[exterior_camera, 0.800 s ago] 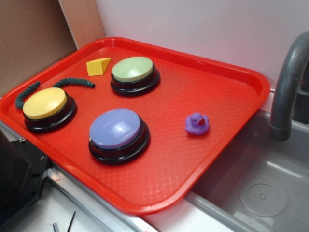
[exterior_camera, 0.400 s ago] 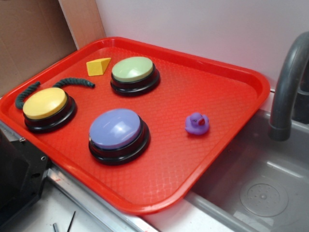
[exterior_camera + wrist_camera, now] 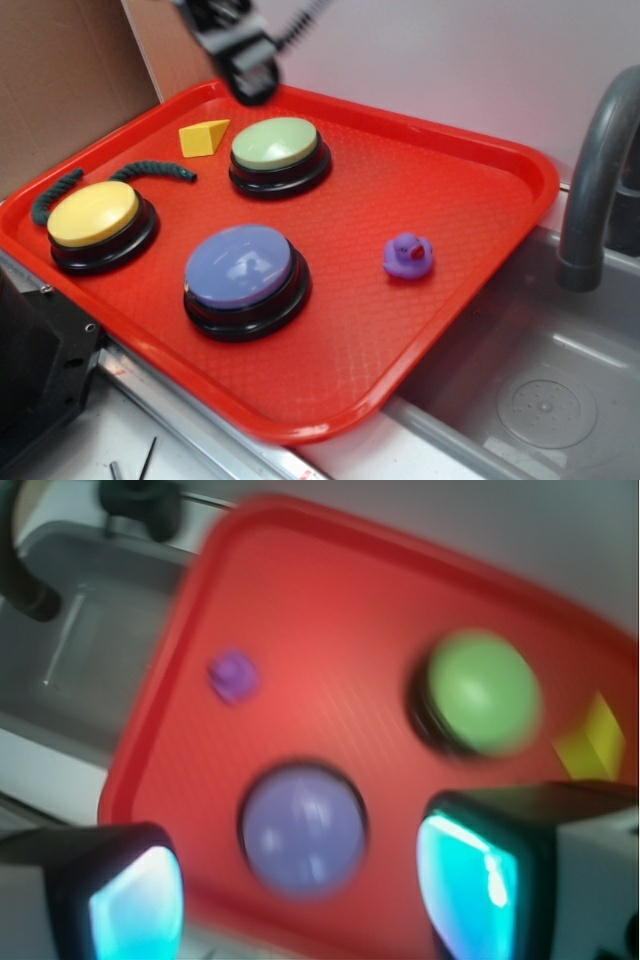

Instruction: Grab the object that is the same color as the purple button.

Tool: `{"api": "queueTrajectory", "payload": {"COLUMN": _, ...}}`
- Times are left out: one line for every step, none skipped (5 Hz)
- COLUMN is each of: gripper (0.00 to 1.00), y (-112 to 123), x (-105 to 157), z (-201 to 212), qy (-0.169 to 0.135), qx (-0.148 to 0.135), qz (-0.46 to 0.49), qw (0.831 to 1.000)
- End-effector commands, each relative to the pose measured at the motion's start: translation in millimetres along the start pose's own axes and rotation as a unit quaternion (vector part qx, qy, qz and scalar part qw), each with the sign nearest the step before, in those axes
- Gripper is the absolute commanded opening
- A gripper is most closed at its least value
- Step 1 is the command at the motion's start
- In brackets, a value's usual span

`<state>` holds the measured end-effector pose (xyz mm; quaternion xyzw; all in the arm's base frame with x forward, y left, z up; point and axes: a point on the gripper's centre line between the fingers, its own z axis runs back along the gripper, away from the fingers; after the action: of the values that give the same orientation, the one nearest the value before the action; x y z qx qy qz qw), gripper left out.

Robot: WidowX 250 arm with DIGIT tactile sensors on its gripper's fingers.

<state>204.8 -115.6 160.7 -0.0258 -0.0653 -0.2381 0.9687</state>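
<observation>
Three dome buttons sit on the red tray (image 3: 470,150): the purple button (image 3: 240,265) at the front, a green-topped one (image 3: 275,143) behind it, and a yellow-topped one (image 3: 93,213) to the left. The tiny purple duck (image 3: 408,255) rests alone on bare tray to the right of the purple button, well apart from it and nearer the tray's sink-side edge. The gripper (image 3: 250,88) hangs high over the tray, roughly above the purple button and far from the duck. In the wrist view its two fingers (image 3: 470,880) stand spread with nothing between them, so it is released.

The main risk is probably a poor grasp: the duck is small and rounded, so an off-centre closing could squirt it sideways toward the rim and the sink (image 3: 540,390). Descending on the large purple button instead would be a likely mistake, since it is the bigger purple target.

Which way the duck faces cannot be told for certain; its body looks nearly as wide as long, with no clear long axis.
</observation>
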Motion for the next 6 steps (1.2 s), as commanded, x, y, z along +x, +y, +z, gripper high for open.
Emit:
{"api": "queueTrajectory", "payload": {"gripper": 1.00, "y": -44.7, "x": 9.9, "z": -32.4, "qy": -0.029, "qx": -0.017, "qz": -0.240, "qw": 0.970}}
{"api": "queueTrajectory", "payload": {"gripper": 1.00, "y": -41.8, "x": 9.1, "z": -36.8, "qy": -0.046, "qx": -0.006, "qz": -0.258, "qw": 0.965}}
{"api": "queueTrajectory", "payload": {"gripper": 1.00, "y": -41.8, "x": 9.1, "z": -36.8, "qy": -0.046, "qx": -0.006, "qz": -0.258, "qw": 0.965}}
{"api": "queueTrajectory", "payload": {"gripper": 1.00, "y": -41.8, "x": 9.1, "z": -36.8, "qy": -0.046, "qx": -0.006, "qz": -0.258, "qw": 0.965}}
{"api": "queueTrajectory", "payload": {"gripper": 1.00, "y": -41.8, "x": 9.1, "z": -36.8, "qy": -0.046, "qx": -0.006, "qz": -0.258, "qw": 0.965}}
{"api": "queueTrajectory", "payload": {"gripper": 1.00, "y": -34.0, "x": 18.9, "z": -67.7, "qy": -0.031, "qx": -0.047, "qz": -0.261, "qw": 0.964}}
